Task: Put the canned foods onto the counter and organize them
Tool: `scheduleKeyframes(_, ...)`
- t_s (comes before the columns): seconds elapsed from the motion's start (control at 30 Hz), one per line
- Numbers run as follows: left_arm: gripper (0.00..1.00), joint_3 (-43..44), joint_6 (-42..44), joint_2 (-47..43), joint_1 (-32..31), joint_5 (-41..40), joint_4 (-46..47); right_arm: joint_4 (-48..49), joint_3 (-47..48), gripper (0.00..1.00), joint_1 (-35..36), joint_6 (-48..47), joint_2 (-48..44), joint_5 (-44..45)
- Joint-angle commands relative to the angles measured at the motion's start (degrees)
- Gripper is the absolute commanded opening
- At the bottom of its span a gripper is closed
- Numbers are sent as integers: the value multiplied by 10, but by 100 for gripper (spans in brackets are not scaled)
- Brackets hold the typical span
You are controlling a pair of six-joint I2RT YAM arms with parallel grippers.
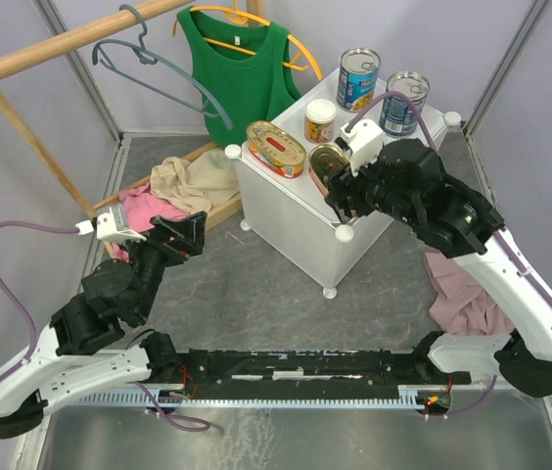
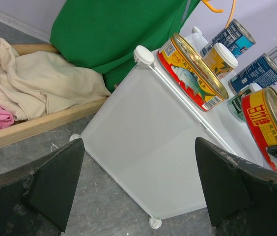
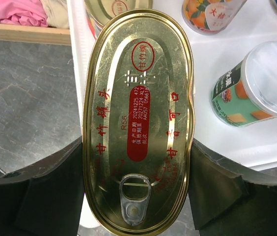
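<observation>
Two grippers, one load. Nearest, at the lower left of the overhead view, the left gripper [image 1: 186, 233] hangs spread wide and empty over the grey floor, well apart from every can, so the right arm is the nearer one. The right gripper [image 1: 343, 184] is clamped on an oval gold tin [image 3: 137, 123]. Its fingers [image 3: 55, 191] press the long sides from left and right in the wrist view, so the tin's long axis runs up the frame with the pull tab at the lower end. The tin sits at the near corner of the counter [image 1: 296, 220], partly above the white top and partly past its lower edge in the wrist view. Whether it rests on the top I cannot tell. Bare white for a set-down lies up and right in that view. Beyond it, a green-labelled small can [image 3: 254, 86] stands just beside, the second oval tin [image 1: 276, 149] lies to the left, then a yellow-labelled small can [image 1: 320, 120], and farthest the tall blue cans [image 1: 358, 78].
</observation>
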Motion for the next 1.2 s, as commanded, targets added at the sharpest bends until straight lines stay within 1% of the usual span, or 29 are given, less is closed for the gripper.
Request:
scheduleKeyframes(0.0,99,13,-3,4,-1,-1,27,33,27,1,-61,4,2,-126)
scheduleKeyframes(0.1,99,15,0,4,-1,-3,27,32,23,1,-92,4,8,-171)
scheduleKeyframes(0.2,99,15,2,3,-1,-5,28,20,29,1,-108,0,19,-204)
scheduleKeyframes(0.37,99,13,5,6,-2,-6,31,-5,47,1,-123,-7,37,-237)
scheduleKeyframes(0.77,99,12,13,11,-1,-5,39,-28,59,1,-147,-12,48,-253)
scheduleKeyframes(1.17,99,11,12,14,-2,-4,45,-32,53,1,-148,-9,56,-263)
